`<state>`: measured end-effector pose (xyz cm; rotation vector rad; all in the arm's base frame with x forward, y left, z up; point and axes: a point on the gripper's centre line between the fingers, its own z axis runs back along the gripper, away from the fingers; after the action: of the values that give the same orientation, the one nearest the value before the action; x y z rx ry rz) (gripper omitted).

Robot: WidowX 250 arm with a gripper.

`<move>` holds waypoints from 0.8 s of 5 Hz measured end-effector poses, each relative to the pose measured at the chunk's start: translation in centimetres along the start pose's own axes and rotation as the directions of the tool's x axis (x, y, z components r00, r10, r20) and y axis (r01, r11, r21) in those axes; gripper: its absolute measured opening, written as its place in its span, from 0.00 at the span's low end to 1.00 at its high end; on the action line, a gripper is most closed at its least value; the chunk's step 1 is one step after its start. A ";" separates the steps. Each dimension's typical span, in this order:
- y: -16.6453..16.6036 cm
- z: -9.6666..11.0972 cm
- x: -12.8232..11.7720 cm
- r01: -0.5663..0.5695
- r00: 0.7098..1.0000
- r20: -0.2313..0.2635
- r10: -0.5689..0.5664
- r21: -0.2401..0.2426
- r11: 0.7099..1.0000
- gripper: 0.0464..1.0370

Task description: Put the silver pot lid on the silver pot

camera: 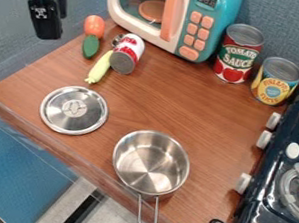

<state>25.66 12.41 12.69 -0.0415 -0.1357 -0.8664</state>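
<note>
Camera view: the biggest thing I have to mind is the wooden table (pixel 147 95), with the dark toy stove (pixel 273 164) along its right side and the toy microwave (pixel 219 20) at the back edge. The silver pot (pixel 151 163) stands upright, its mouth uncovered, close to the front edge, and its handle (pixel 154 214) juts out past that edge. If I bring the lid in too low, its rim could catch the pot wall and push the pot over the front. The silver lid (pixel 88 119) lies flat near the left corner, apart from the pot. I can't make out how high its middle (pixel 74 108) stands, so a shallow grip there could slip, and I'd expect an off-centre one to let it tilt and come down half inside the pot. My gripper (pixel 48 33) hangs over the back left, well apart from the lid; its jaws are apart. Coming across low, it could knock the tipped can (pixel 132 47) or the yellow vegetable (pixel 99 68) behind the lid, and the can might roll into my way, since it lies on its side.
</note>
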 end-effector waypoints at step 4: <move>0.2 -8.0 -1.7 -0.046 0.997 -0.064 0.045 -0.015 0.999 0.96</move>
<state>25.56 13.08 4.58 -0.0325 -0.0671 -0.8225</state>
